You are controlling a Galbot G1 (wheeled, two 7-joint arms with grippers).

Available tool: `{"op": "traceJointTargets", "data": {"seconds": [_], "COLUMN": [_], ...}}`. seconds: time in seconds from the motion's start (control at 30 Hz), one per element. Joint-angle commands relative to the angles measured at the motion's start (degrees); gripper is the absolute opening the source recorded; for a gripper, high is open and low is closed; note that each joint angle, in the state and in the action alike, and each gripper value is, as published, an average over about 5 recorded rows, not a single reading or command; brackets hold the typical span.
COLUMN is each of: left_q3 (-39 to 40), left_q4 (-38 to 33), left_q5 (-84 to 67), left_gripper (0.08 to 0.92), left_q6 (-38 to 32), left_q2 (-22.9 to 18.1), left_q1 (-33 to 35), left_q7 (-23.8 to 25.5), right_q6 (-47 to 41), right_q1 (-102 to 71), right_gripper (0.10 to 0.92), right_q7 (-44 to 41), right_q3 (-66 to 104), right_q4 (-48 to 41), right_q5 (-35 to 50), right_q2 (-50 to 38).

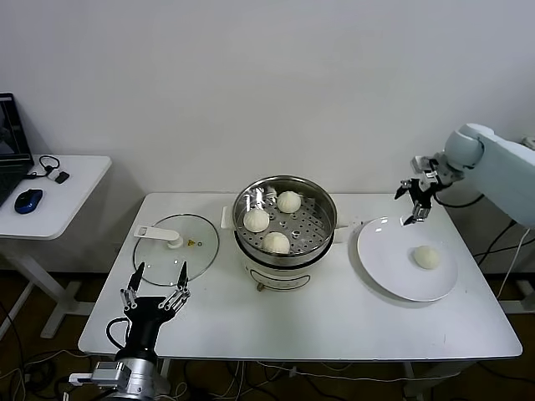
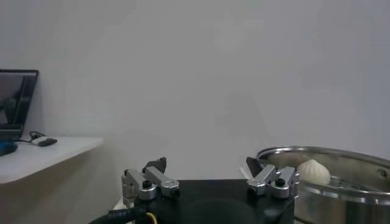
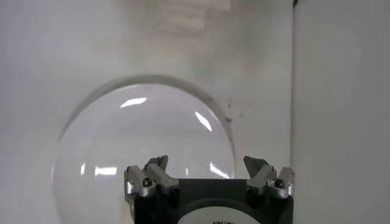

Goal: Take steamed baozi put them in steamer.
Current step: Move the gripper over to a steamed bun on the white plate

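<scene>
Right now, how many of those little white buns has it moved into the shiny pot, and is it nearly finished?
Three baozi already sit in the steamer. One bun is left on the white plate. Nothing is in hand: the right pincer hangs open and empty above the plate's far edge, apparently ready to fetch it. The left pincer waits open near the glass lid. So three of four are done.

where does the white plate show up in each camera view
Head view: plate lies on the table's right side, one bun on it, right tool open above its far rim.
Left wrist view: not in it.
Right wrist view: plate fills the middle, beyond the right tool; no bun in sight.
Shared landmark: the right tool.
</scene>
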Motion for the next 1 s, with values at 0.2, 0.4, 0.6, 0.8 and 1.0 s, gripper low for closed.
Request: {"op": "traceJointTargets", "data": {"seconds": [0.2, 0.4, 0.6, 0.8, 1.0], "left_q3": [-0.25, -0.25, -0.4, -0.37, -0.37], "left_q4": [0.06, 0.17, 0.32, 0.42, 0.44], "left_q5": [-0.04, -0.06, -0.11, -0.11, -0.14], "left_gripper": [0.823, 0.823, 0.823, 0.823, 0.823], "left_q6": [-0.31, -0.45, -0.47, -0.46, -0.49], "left_q2": [-0.04, -0.06, -0.01, -0.04, -0.09], "left_q1": [1.07, 1.47, 1.62, 1.63, 1.83], "left_q7": [0.03, 0.06, 0.07, 0.06, 0.03], "right_q6": [4.73, 5.19, 5.29, 5.59, 6.18], "right_q1": [-15.55, -17.38, -18.09, -18.64, -19.07], "right_gripper": [0.823, 0.823, 0.823, 0.823, 0.823], "right_q7": [0.43, 0.07, -0.68, -0.63, -0.82], "right_q3": [16.37, 19.23, 20.74, 22.31, 23.08], "right_q4": [-8.79, -10.2, -11.33, -12.64, -13.42], "right_q5": [-21.25, -22.71, -23.05, -23.81, -25.03], "right_q2": [0.85, 1.51, 1.99, 3.03, 3.64]}}
